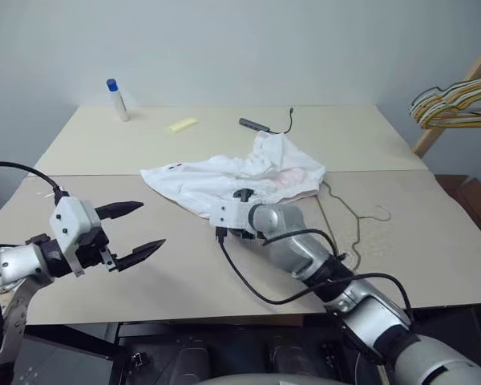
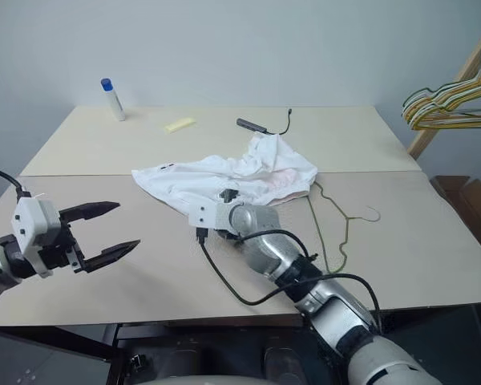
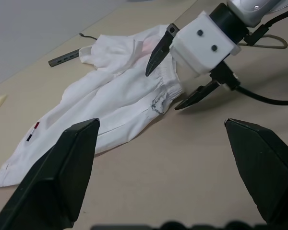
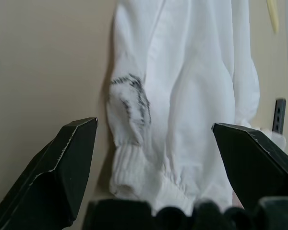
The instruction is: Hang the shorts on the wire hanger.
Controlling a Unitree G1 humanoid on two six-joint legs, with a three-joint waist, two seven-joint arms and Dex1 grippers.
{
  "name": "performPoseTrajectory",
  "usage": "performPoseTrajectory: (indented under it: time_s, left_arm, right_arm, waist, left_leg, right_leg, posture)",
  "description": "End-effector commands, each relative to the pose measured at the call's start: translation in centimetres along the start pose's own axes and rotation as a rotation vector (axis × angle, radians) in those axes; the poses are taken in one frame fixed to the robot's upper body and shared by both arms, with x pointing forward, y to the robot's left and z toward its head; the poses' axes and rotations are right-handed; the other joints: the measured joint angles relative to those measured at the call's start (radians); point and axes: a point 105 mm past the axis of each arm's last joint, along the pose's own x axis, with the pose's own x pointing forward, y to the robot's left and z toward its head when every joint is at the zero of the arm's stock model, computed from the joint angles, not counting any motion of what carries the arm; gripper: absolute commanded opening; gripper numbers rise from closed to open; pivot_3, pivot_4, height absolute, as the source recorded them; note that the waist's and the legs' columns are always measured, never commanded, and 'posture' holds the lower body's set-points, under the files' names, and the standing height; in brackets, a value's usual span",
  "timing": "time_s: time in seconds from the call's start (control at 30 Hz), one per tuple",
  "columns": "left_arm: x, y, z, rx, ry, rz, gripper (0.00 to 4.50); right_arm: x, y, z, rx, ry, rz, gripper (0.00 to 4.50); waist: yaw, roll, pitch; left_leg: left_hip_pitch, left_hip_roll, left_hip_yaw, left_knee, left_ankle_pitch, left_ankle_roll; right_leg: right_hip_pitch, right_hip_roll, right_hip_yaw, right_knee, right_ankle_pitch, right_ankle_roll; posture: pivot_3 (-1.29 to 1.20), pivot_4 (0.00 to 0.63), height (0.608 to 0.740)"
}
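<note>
The shorts lie crumpled in the middle of the table, not yet on the wire hanger, so the main work of the task remains undone. The right hand is poised over their near edge with its two black fingers spread wide and nothing between them; in the right wrist view the gathered elastic waistband sits right below the open fingers, with a dark smudge on the cloth just beside it. It looks about to take hold of the waistband, but no grasp has been made. The left hand hangs over bare table at the near left, well apart from the cloth, also released and empty.

Outward from the right hand, the shorts spread to the left and far side, with a faint pink mark near their right end and small red and dark marks by the left hem. The wire hanger lies flat on the table just right of the shorts, its far corner touching or slipping under the cloth; which one I cannot tell. Its hook points right.

Left to do, as I judge it: grip the shorts, lift them, take up the hanger and drape or thread the cloth over it.
</note>
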Motion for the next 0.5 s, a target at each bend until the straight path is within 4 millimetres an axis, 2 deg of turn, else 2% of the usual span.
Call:
performPoseTrajectory:
  time_s: [0.03,0.13,0.23,0.47,0.5]
  left_arm:
    - [0.4,-0.1,1.2,0.05,-0.033,0.002,4.5]
    - [0.5,-0.3,1.2,0.051,-0.039,0.004,4.5]
    - [0.6,-0.5,1.2,0.049,-0.043,0.008,4.5]
    - [1.1,-1.0,1.0,0.041,-0.051,0.001,4.5]
    - [1.2,-1.0,1.0,0.04,-0.051,-0.001,4.5]
  right_arm:
    - [0.1,-0.7,0.0,-0.047,0.065,-0.026,4.46]
    - [0.2,-0.2,0.0,-0.08,0.068,0.007,3.86]
    - [0.1,0.2,0.0,-0.105,0.057,0.029,2.89]
    - [-0.2,0.6,-0.5,-0.148,0.052,0.044,0.28]
    - [-0.3,0.5,-0.6,-0.154,0.051,0.042,0.04]
  waist:
    - [-0.002,0.0,0.0]
    - [-0.002,0.0,0.0]
    - [-0.004,0.0,0.0]
    - [-0.007,0.0,0.0]
    - [-0.007,0.0,0.0]
  left_leg:
    - [0.0,0.0,0.0,0.0,0.0,0.0]
    - [0.0,0.001,-0.001,0.0,0.0,0.0]
    - [0.0,0.001,-0.001,0.0,0.0,0.0]
    - [0.001,0.001,-0.002,0.0,0.0,0.0]
    - [0.001,0.001,-0.002,0.0,0.0,0.0]
  right_leg:
    - [0.0,0.0,-0.001,0.0,0.0,0.001]
    - [0.0,0.0,-0.002,0.0,0.0,0.001]
    - [0.0,0.0,-0.002,0.001,0.0,0.001]
    - [0.0,0.0,-0.003,0.002,0.0,0.001]
    - [0.0,0.0,-0.003,0.002,0.0,0.001]
  posture:
    - [0.08,0.003,0.74]
    - [0.08,0.001,0.74]
    - [0.08,0.001,0.74]
    - [0.06,0.0,0.74]
    - [0.06,0.0,0.74]
